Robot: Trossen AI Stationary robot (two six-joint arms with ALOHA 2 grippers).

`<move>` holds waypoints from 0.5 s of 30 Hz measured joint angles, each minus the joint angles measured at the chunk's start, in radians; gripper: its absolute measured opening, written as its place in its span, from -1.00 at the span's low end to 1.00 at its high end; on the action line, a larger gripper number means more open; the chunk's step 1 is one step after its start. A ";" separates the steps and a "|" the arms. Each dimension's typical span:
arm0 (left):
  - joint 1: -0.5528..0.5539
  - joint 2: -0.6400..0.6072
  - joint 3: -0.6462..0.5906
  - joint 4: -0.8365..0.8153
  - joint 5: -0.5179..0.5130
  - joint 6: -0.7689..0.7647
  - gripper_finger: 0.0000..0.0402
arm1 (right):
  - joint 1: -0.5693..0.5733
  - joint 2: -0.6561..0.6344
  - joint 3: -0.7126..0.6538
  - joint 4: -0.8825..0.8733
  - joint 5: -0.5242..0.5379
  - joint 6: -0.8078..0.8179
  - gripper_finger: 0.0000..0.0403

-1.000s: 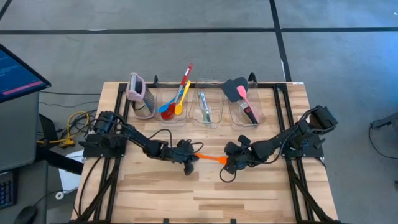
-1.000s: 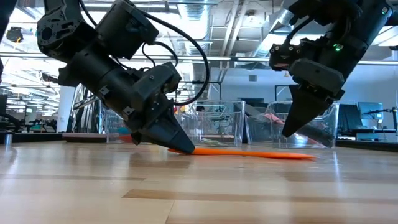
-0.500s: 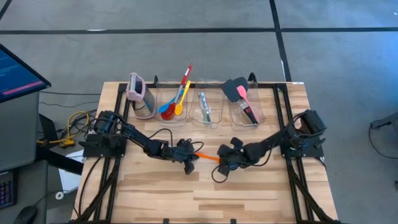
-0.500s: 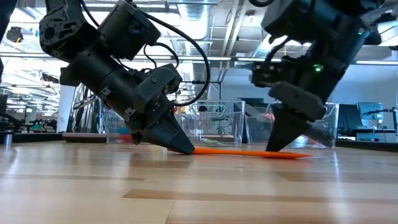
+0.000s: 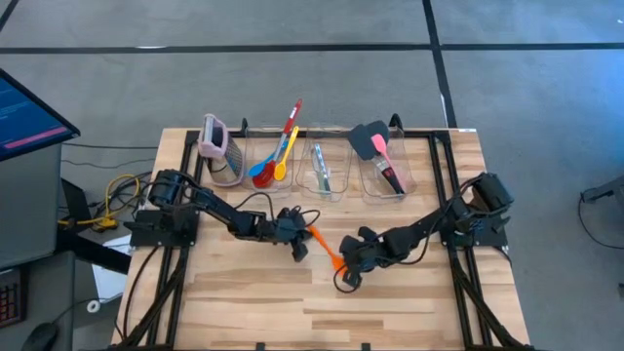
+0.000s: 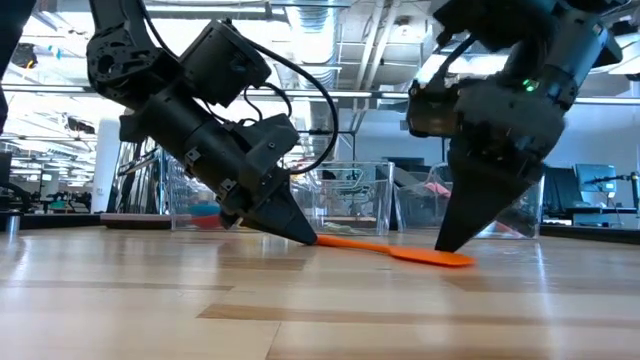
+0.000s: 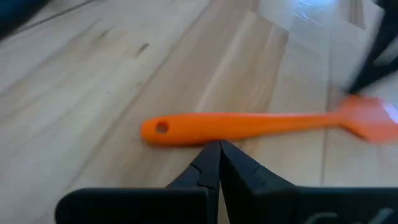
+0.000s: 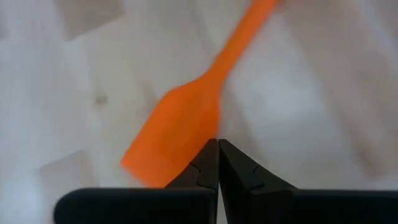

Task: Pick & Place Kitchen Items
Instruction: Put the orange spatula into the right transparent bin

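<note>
An orange spatula (image 5: 325,248) lies flat on the wooden table (image 5: 409,302), handle toward the far left, blade (image 6: 432,258) toward the near right. My left gripper (image 7: 219,144) is shut, its tips at the handle close to the holed end. My right gripper (image 8: 217,143) is shut, its tips at the blade's edge. Spoons, spatulas and other utensils stand in three clear bins at the back. My left gripper rests its shut fingertips against the side of the spatula's handle (image 7: 214,132), not far from the holed end, slanting down from the table's left. My right gripper sets its shut fingertips against the edge of the blade (image 8: 198,134), slanting down from the right. The spatula lies flat on the table.
Three clear bins stand in a row at the far edge: one with spoons (image 5: 265,164), one with a clear-teal tool (image 5: 322,171), one with spatulas (image 5: 383,166). A pink-topped grater (image 5: 218,148) stands left of them. Bare wood lies toward the near edge.
My right gripper has gone toward the table's left and near edge, down to the blade. The spatula has turned about on the table: its blade end has swung toward the near edge, its handle end has shifted a little toward the far edge with my left gripper.
</note>
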 joint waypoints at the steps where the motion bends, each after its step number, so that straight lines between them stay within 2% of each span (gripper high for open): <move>1: 0.004 0.000 0.000 0.000 -0.001 0.000 -0.99 | 0.003 0.000 0.000 0.016 -0.010 0.000 -1.00; 11: 0.012 0.000 0.000 0.002 -0.029 0.023 -0.99 | 0.018 0.000 0.000 0.150 0.000 0.008 -1.00; 13: 0.012 0.000 0.000 0.002 -0.034 0.028 -0.99 | 0.020 0.000 0.000 0.144 0.034 0.008 -1.00; 15: 0.012 0.000 0.000 0.003 -0.034 0.028 -0.99 | 0.026 -0.003 0.000 0.103 0.117 0.030 -1.00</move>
